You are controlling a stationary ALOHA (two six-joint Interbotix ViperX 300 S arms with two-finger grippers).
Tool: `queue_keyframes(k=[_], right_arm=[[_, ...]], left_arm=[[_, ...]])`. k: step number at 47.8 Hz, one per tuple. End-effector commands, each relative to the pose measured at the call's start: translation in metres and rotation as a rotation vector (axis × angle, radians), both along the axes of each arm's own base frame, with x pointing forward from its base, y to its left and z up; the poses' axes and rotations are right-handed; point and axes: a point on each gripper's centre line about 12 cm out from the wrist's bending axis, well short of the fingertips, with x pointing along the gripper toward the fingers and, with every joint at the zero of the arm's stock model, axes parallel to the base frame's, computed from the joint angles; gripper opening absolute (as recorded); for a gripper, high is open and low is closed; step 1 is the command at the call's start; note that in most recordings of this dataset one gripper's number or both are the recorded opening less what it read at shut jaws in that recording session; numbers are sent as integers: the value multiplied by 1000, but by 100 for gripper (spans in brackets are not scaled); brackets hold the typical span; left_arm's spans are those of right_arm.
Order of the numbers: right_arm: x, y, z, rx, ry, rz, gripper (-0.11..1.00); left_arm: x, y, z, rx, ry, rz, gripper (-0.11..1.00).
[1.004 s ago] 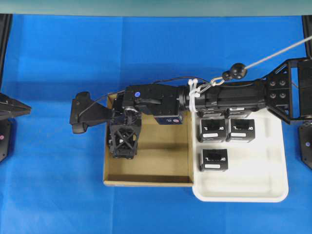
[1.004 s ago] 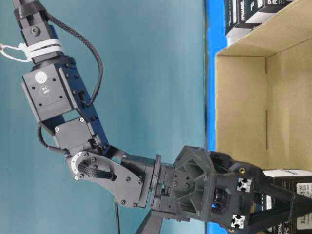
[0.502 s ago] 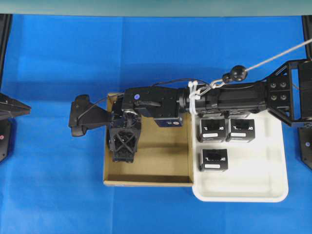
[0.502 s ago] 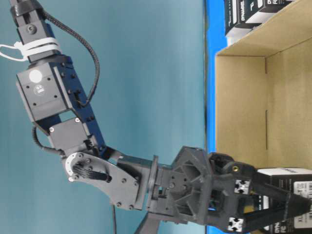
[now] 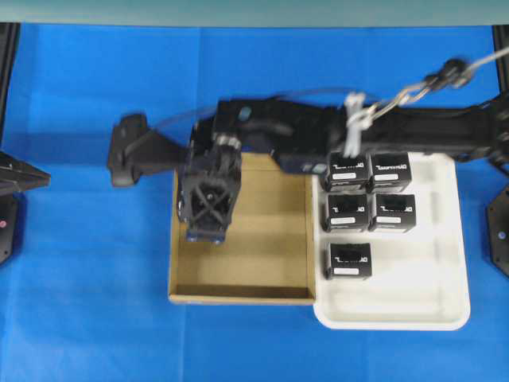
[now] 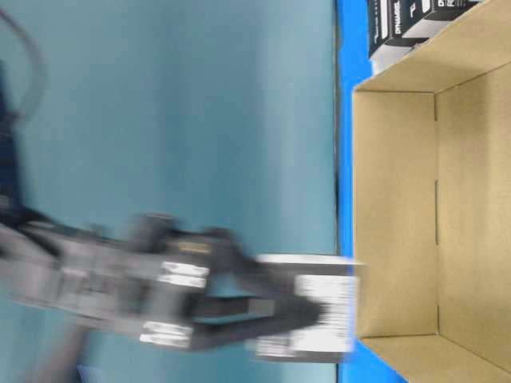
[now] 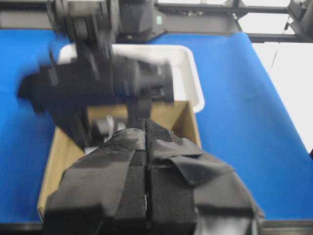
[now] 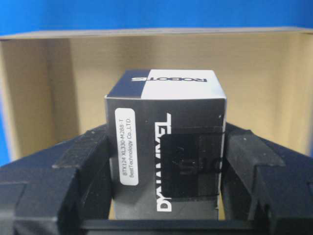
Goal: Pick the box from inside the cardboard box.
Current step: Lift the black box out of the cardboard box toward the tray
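Your right gripper (image 8: 166,161) has its jaws pinched on the box (image 8: 166,142), one finger pressed against each side, the box upright between them. In the table-level view the box (image 6: 307,307) sits blurred above the cardboard box (image 6: 415,215), level with its rim and clear of the floor. From overhead your right gripper (image 5: 208,227) hangs over the cardboard box's (image 5: 262,270) left half. Five more black boxes (image 5: 369,211) sit in the white tray (image 5: 413,306) alongside. Your left gripper (image 7: 146,196) has its jaws pressed together.
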Motion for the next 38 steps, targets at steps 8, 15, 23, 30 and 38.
queue_keyframes(k=[8, 15, 23, 30, 38], right_arm=[[-22, -2, 91, -2, -70, 18, 60], [-36, -2, 121, -8, -52, 33, 60], [-52, 0, 144, -8, -37, 47, 60], [-78, -1, 164, -10, -45, 32, 60], [-118, -2, 164, 7, 5, -31, 60]], left_arm=[[1, 0, 7, -13, -16, 0, -7], [1, 0, 7, -11, -16, -1, -7], [1, 0, 6, -14, -13, -1, -7], [1, -1, 6, -11, -13, -3, -7], [1, -1, 6, -11, -12, -5, -7]])
